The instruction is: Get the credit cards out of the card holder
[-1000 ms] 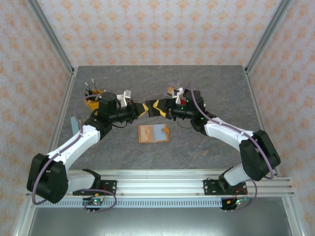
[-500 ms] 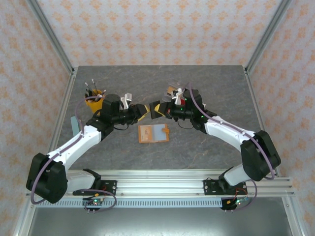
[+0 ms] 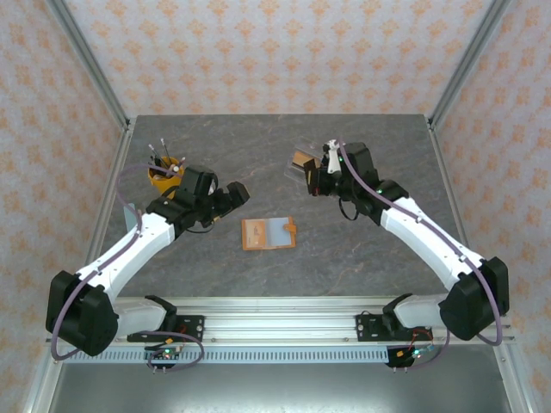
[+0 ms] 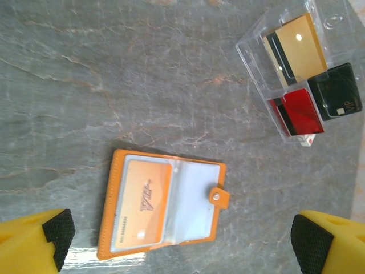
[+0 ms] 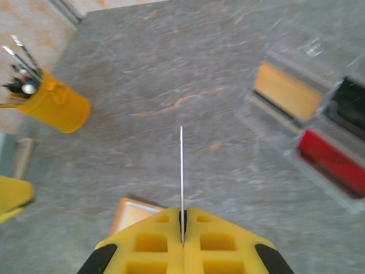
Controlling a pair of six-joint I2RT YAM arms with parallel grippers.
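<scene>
Left wrist: pincer [image 4: 183, 237] wider (fully apart)

Matt stone-look table [image 4: 114, 74], clear glossy plastic tray [image 4: 251, 45], leathery card holder [image 4: 106, 220]

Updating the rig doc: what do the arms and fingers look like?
Left arm and right arm: white link shells, black joint housings, a purple-grey cable looping along each. Fingers are yellow blocks with black textured pads; the right gripper shows square moulded recesses.
</scene>
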